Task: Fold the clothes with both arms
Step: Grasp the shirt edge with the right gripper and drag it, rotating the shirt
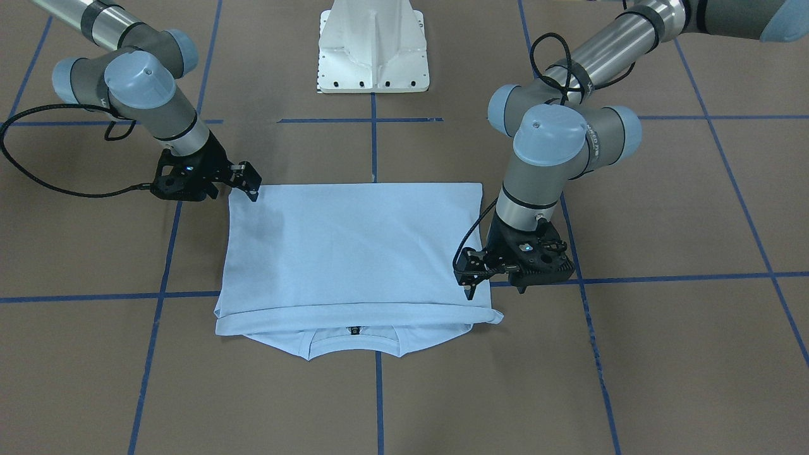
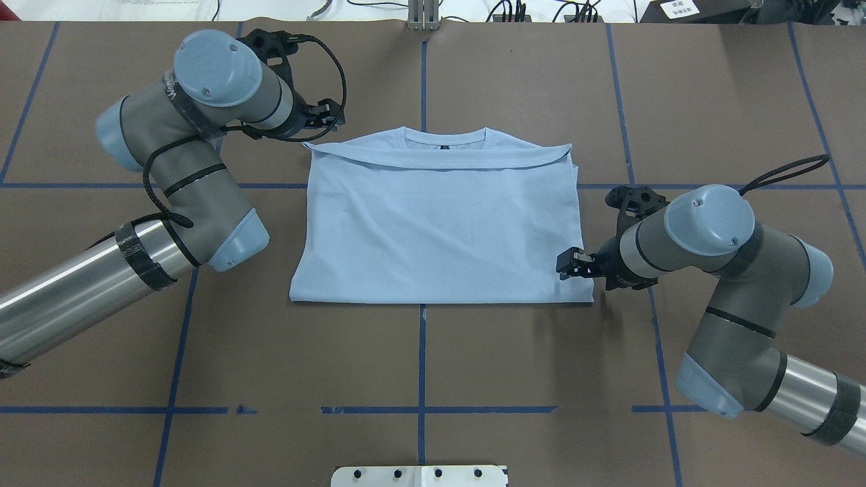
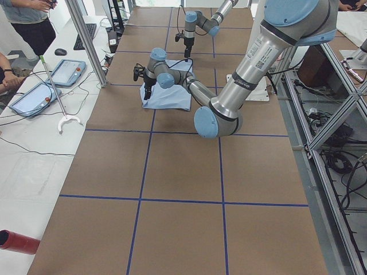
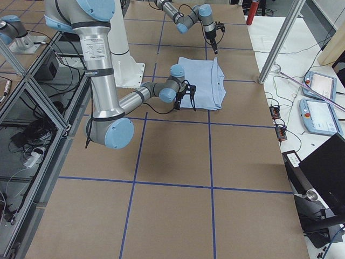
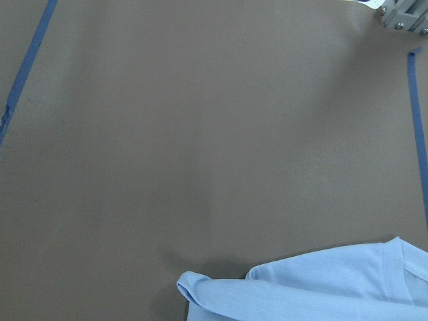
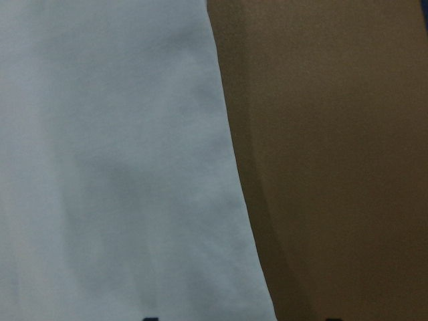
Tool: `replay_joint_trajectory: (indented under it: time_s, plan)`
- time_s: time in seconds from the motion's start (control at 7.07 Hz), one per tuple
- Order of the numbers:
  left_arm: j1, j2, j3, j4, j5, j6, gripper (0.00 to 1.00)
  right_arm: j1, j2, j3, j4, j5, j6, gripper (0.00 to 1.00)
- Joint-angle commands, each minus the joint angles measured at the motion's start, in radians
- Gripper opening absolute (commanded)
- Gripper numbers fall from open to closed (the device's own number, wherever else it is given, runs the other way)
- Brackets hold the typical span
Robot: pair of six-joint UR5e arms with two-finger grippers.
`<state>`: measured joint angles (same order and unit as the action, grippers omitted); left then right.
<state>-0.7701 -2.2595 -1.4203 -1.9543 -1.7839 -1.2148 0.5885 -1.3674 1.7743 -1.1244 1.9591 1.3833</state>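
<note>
The clothes, one light blue T-shirt, lie flat and folded into a rectangle. The bottom half is laid over the chest, and the collar with its neck label sticks out on the far side. My left gripper hovers just off the shirt's far left corner, apparently open and empty; the left wrist view shows that corner lying loose on the table. My right gripper stands open over the right edge near the front corner, with nothing between its fingers. The chest print is hidden.
The brown table carries a grid of blue tape lines. The white pedestal base stands on the robot's side. In the left side view, people, two tablets and a metal post are beside the table.
</note>
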Motion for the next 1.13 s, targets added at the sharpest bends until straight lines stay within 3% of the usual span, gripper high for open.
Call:
replay_joint_trajectory:
  time_s: [0.0, 0.14, 0.57, 0.99]
  plan:
    - [0.000, 0.000, -0.003, 0.000, 0.000, 0.000, 1.00, -0.021, 0.005, -0.015, 0.000, -0.002, -0.001, 0.14]
    - [0.000, 0.002, -0.003, 0.000, 0.000, 0.000, 1.00, -0.021, 0.005, -0.013, 0.000, 0.001, -0.003, 0.00]
    - [0.000, 0.003, -0.005, 0.000, 0.000, 0.001, 1.00, -0.036, -0.039, 0.043, 0.002, 0.018, -0.007, 0.00]
    - [0.000, 0.032, -0.031, 0.000, 0.005, -0.002, 1.00, -0.247, -0.227, 0.264, 0.003, 0.014, 0.002, 0.00]
